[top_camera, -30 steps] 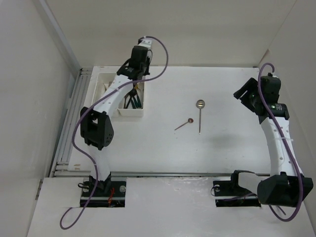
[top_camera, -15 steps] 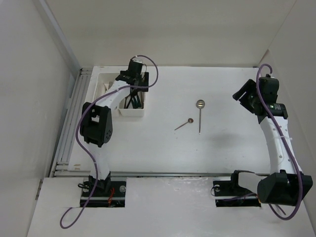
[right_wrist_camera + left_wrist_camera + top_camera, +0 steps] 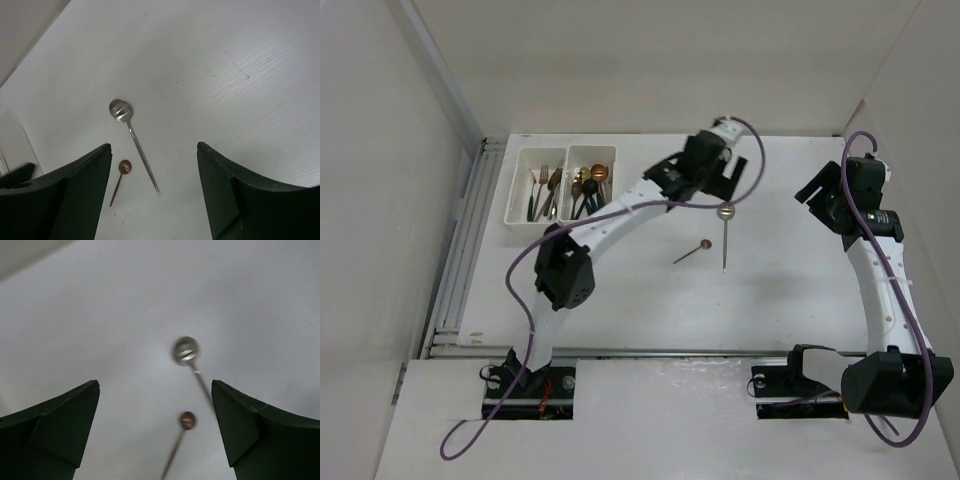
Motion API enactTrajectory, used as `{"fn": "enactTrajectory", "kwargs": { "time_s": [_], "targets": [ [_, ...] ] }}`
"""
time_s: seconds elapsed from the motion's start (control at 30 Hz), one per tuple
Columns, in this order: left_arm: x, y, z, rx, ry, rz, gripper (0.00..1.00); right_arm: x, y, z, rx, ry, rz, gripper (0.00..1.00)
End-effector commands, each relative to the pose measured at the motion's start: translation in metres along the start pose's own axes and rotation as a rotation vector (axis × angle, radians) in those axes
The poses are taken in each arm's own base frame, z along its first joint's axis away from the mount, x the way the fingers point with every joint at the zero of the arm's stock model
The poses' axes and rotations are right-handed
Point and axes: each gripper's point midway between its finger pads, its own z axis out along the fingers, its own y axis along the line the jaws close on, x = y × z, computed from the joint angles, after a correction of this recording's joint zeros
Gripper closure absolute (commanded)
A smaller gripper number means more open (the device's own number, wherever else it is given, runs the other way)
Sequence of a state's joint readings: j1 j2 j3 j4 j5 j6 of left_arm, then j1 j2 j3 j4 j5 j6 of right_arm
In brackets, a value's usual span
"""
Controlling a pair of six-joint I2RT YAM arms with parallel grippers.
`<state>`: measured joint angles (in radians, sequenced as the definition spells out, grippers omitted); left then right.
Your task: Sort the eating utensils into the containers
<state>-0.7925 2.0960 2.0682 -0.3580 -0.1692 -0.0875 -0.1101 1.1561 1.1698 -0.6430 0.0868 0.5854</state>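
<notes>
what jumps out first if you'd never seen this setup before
First, the left arm stretched in a long arc across the table, its left gripper open and empty above two loose spoons near the middle: a long silver spoon and a small copper spoon beside it. Next, the twin white trays at the far left, crowded with forks and spoons.

The table (image 3: 790, 310) is plain white, and the two trays (image 3: 511, 195) match it. One loose spoon (image 3: 725, 240) is silver; the smaller spoon (image 3: 691, 252) beside it is copper. The utensils (image 3: 586, 190) in the trays mix gold, copper, dark teal and black. The left arm (image 3: 620, 215) and right arm (image 3: 885, 290) are white with black joints.
</notes>
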Motion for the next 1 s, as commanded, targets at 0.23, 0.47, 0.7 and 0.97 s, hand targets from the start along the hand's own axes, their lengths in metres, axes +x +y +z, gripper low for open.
{"fn": "enactTrajectory", "kwargs": {
  "time_s": [0.23,0.47,0.7,0.97],
  "targets": [
    [0.124,-0.091,0.052,0.189,0.292,-0.006,0.09,-0.029,-0.013,-0.039,0.075,-0.151,0.076,0.26],
    [0.172,-0.104,0.064,0.244,0.394,0.015,0.21,-0.02,-0.02,-0.042,0.077,-0.151,0.058,0.26],
    [0.207,-0.11,0.076,0.257,0.444,0.094,0.37,-0.02,-0.021,-0.042,0.077,-0.15,0.048,0.26],
    [0.224,-0.112,0.094,0.254,0.447,0.16,0.48,-0.022,-0.019,-0.041,0.078,-0.15,0.039,0.26]
  ]
}}
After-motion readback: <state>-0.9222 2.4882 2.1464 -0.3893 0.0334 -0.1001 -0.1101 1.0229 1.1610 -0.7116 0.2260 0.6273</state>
